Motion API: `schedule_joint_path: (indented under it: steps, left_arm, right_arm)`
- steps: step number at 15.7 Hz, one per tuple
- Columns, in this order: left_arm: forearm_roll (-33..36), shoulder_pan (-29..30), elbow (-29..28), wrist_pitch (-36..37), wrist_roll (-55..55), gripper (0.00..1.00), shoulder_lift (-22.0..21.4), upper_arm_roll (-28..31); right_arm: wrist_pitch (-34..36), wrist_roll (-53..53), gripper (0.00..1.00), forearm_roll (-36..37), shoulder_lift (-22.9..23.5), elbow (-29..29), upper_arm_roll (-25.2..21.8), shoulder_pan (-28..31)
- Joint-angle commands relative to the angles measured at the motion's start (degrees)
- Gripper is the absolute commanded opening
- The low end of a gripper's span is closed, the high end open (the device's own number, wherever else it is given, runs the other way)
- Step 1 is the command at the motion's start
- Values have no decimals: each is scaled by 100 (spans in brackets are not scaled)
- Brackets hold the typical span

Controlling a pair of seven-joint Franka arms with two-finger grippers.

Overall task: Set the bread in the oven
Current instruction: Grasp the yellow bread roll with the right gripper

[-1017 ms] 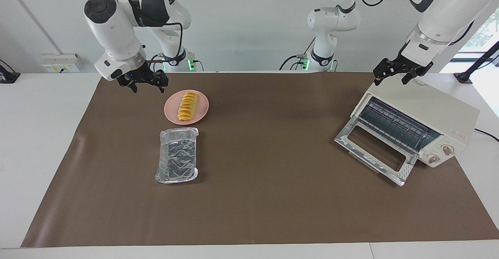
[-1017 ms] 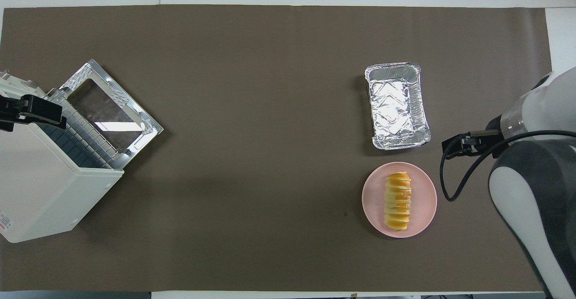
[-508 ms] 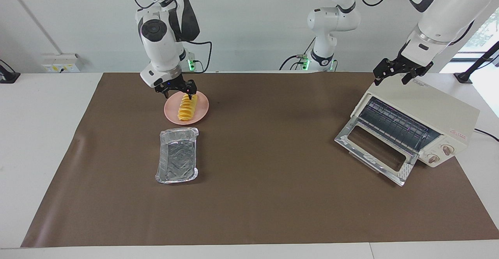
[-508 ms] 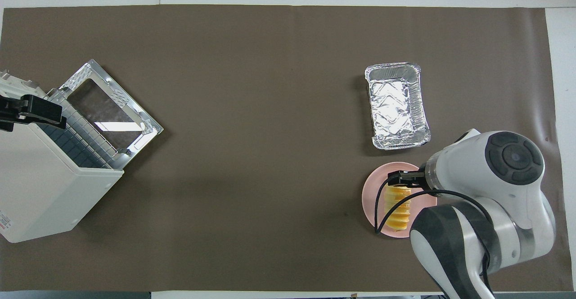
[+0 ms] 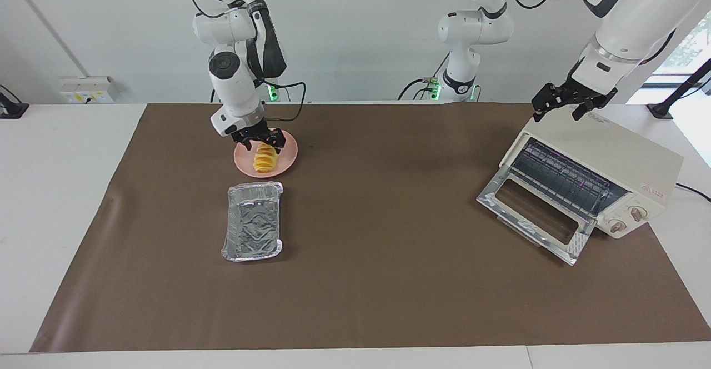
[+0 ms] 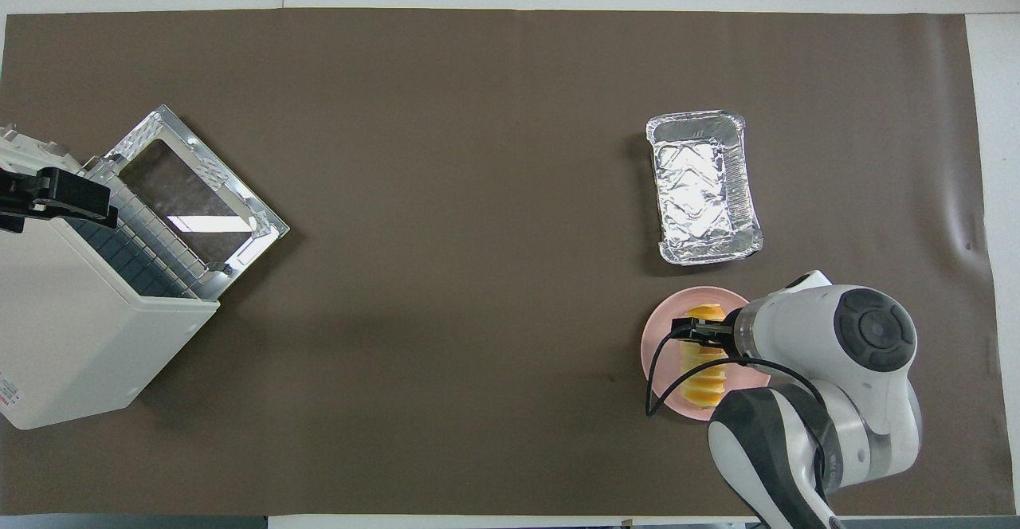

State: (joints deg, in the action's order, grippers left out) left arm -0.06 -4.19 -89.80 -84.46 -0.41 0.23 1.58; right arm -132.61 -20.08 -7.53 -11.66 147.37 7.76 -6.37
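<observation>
Starting big: table (image 5: 389,302) under a brown cover, and on it a cream toaster oven (image 5: 605,152) parked at the left arm's end. Door (image 5: 536,216) already dropped flat, rack in plain sight, so nothing left to open there.

Left gripper (image 5: 567,105) hanging just over the oven's top edge, fingers spread, holding nothing. Basically waiting.

Toward the right arm's end: crinkly foil tray (image 5: 253,222), empty as far as can be told. Pink plate (image 5: 286,158) just beside it, a bit nearer to the robots. Bread (image 5: 262,160) lying lengthwise on that plate, not lifted.

Right gripper (image 5: 259,142) down low over the end of the bread nearer to the tray, fingers spread and straddling the loaf, one on each side. Can't say for sure whether touching yet.

So, step in hand: grabbing the bread. Nothing in the oven yet, so early days overall.

Next up, probably: squeeze gently across the loaf (looks soft and sliced, easy to crush or split), lift clear of the plate, then carry across the whole table to the open oven, or hand over to the left arm.
</observation>
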Motion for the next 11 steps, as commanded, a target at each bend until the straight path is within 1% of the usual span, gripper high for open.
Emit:
schedule_joint_path:
  steps: [1,3,4,5,7,8,9,10,11]
  left_arm:
    - [94,32,-196,-97,41,100,-155,-26]
    - [94,32,-196,-97,41,100,-155,-26]
    - [94,32,-196,-97,41,100,-155,-26]
    - [94,32,-196,-97,41,100,-155,-26]
    - [94,32,-196,-97,41,100,-155,-26]
    - [94,32,-196,-97,41,100,-155,-26]
    - [94,32,-196,-97,41,100,-155,-26]
    - [94,32,-196,-97,41,100,-155,-26]
    - [94,32,-196,-97,41,100,-155,-26]
  right_arm:
    - [-221,48,96,-73,59,134,-11,-5]
    - [-265,57,87,-82,85,257,-3,-5]
    - [-413,57,84,-82,85,344,-2,-5]
    - [-519,66,77,-82,94,415,-2,-14]
    - [-538,57,55,-82,147,416,-2,-14]
    - [-529,66,35,-82,147,416,-2,-14]
    - [-494,66,12,-82,147,407,-2,-22]
    - [-459,48,0,-82,156,381,15,-23]
    - [-415,40,0,-82,156,337,24,-23]
